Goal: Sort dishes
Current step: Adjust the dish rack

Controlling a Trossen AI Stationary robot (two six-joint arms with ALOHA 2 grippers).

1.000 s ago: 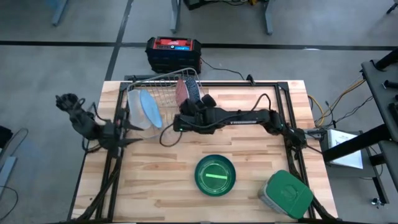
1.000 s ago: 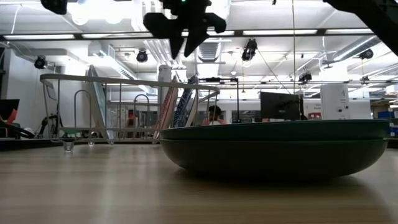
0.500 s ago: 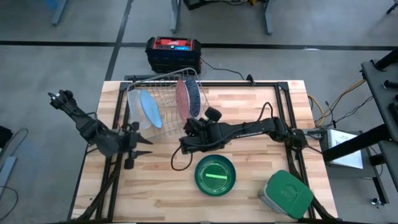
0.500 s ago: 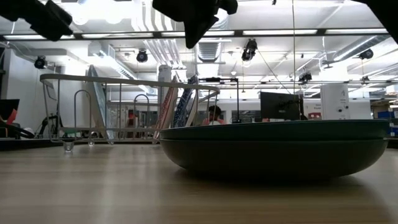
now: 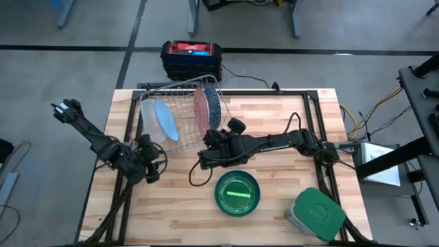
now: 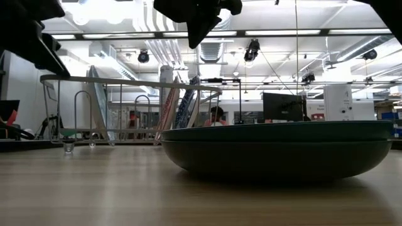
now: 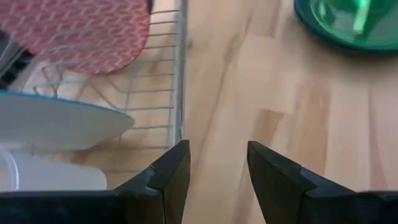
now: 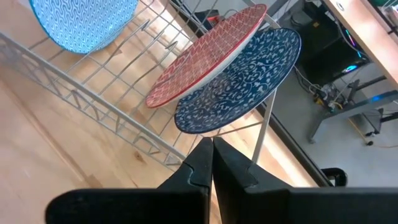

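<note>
on your left, the left gripper [image 5: 147, 167] hangs over the table [image 5: 274, 123] just in front of the wire rack [image 5: 180, 96]. its two fingers [image 7: 166, 177] are partly apart and hold nothing. in the rack, the light blue plate [image 5: 165, 120] stands on its edge at the left end. further right, the red plate [image 5: 200, 108] and the dark blue plate [image 5: 213, 107] lean side by side at the rack's right end. just in front of those two, you see the right gripper [image 5: 204, 159] above the table, shut tight with nothing in it. right of it and nearer the front edge, the green bowl [image 5: 237, 193] sits flat on the table. the grey box with a green lid [image 5: 315, 213] sits at the front right corner.
</note>
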